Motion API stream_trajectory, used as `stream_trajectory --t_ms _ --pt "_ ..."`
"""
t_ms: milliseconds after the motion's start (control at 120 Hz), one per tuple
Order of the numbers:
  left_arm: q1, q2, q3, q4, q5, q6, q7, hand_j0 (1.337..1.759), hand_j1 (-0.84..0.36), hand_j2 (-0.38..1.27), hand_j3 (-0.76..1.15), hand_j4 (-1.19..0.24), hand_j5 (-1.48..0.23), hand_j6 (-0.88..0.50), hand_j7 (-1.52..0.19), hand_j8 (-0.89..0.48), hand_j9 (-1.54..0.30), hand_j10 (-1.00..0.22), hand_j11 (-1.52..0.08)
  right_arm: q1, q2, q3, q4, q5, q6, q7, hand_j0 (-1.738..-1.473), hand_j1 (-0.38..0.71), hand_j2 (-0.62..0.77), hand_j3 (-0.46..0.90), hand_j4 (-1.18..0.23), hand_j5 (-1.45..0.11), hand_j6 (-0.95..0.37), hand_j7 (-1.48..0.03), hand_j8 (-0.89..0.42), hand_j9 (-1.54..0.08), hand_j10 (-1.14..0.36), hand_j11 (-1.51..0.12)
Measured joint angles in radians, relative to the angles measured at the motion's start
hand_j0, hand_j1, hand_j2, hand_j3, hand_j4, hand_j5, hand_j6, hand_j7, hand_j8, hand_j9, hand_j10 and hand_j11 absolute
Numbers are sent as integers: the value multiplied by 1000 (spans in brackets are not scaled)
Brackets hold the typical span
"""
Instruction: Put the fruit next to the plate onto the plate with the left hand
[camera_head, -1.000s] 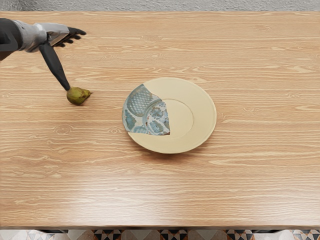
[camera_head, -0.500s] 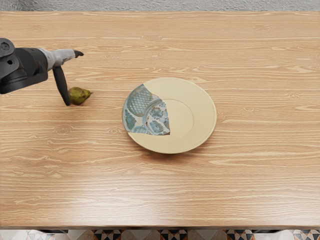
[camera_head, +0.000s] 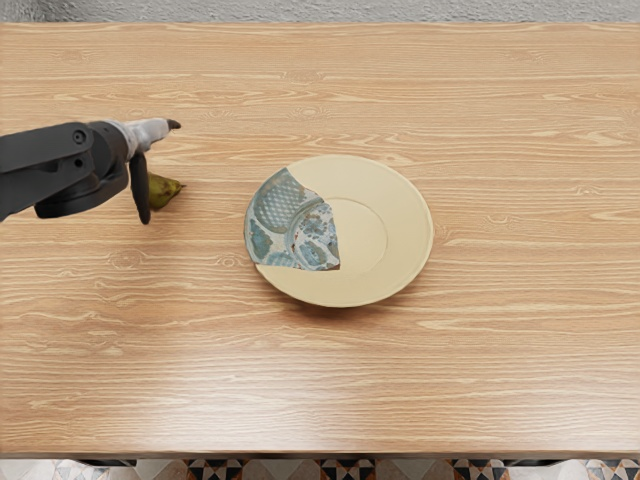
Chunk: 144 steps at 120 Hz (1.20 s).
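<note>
Looking down at a slant on a wooden counter (camera_head: 480, 380), pale grain running left to right. Along the far edge, a narrow grey strip (camera_head: 320, 10); below the near edge, a sliver of patterned floor tiles (camera_head: 330, 470).

Near the middle, a round cream plate (camera_head: 400, 225), flat on the wood, with a shallow ring marking its well. Across the plate's left part, a blue-grey patterned patch (camera_head: 290, 225), wedge-shaped, reaching from the rim toward the centre.

Left of the plate and well apart from it, a small yellow-green pear (camera_head: 167, 189), lying on its side on the counter, narrow end toward the plate. Only its right part in sight, the rest hidden behind a dark digit. Not on the plate.

From the left edge, a dark forearm (camera_head: 50, 170) leading through a grey wrist to the left robot hand (camera_head: 142, 140), just above and left of the pear. Spread, pinching nothing: one dark digit (camera_head: 141, 195) hanging straight down in front of the pear's left side, tip low toward the counter; one dark fingertip (camera_head: 172, 124) pointing right, on the pear's far side. Cannot tell whether the hanging digit touches the fruit or stands just beside it. Other fingers hidden behind the wrist and forearm.
</note>
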Motion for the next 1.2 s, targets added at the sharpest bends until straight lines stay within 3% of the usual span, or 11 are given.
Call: stream_trajectory --t_ms 317,458,817,1200 --pt "3 -38 93 20 16 69 0 1658 180 31 0 -147 -186 -148 -186 -148 -186 -146 -185 0 0 0 0 0 0 0 -1658 -349 0 0 0 0 0 0 0 0 0 0" --pt "14 -77 104 65 46 88 0 1658 139 38 0 -181 -231 -182 -230 -182 -230 -180 -230 0 0 0 0 0 0 0 -1658 -349 0 0 0 0 0 0 0 0 0 0" --pt "41 -189 147 212 78 112 0 1658 110 43 0 -204 -261 -205 -261 -205 -261 -204 -261 0 0 0 0 0 0 0 -1658 -349 0 0 0 0 0 0 0 0 0 0" --pt "43 -196 161 237 78 113 0 1658 98 45 0 -214 -275 -216 -275 -215 -274 -214 -274 0 0 0 0 0 0 0 -1658 -349 0 0 0 0 0 0 0 0 0 0"
